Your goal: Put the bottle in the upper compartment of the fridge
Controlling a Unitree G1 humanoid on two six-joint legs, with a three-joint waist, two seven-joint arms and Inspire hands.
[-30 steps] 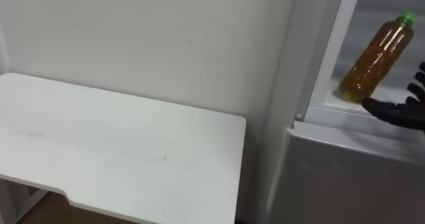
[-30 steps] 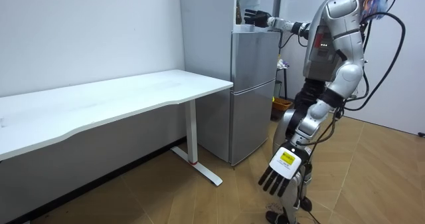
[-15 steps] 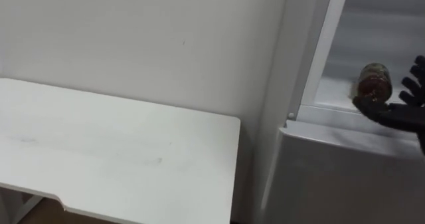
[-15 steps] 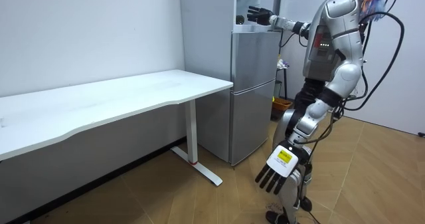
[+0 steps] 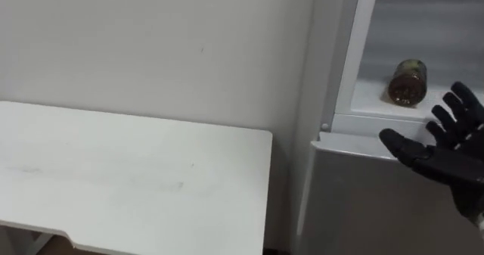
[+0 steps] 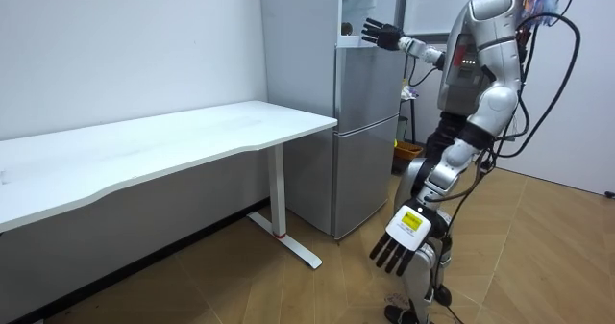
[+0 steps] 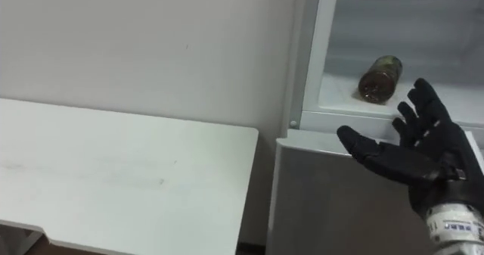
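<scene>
1. Just above the right hand (image 5: pixel 446 153), and a little to its left, the bottle (image 5: pixel 407 82) lay on its side on the white shelf (image 5: pixel 374 102) in the open top part of the fridge (image 6: pixel 365 132). One round end faced the robot, and amber liquid showed through the bottle.
2. The right hand held nothing and was clear of the bottle. Its dark fingers were straight and fanned apart, pointing up toward the shelf, and the thumb stuck out to its left.
3. The hand hovered in front of the ledge where the open compartment met the lower door (image 5: pixel 363 202). That grey door was closed below the hand.
4. Well off to the hand's left stood a white table (image 5: pixel 128 172) against a pale wall (image 5: pixel 151 43). The table's near end was just beside the fridge's side.
5. In the room view the robot stood upright on a wooden floor (image 6: pixel 288 290), facing the fridge. Its right arm was raised and stretched out, with the hand at the height of the shelf.
6. The left hand (image 6: pixel 399 252) hung low beside the robot's leg. Its fingers were straight, a little apart and pointing down at the floor, and it was empty.
</scene>
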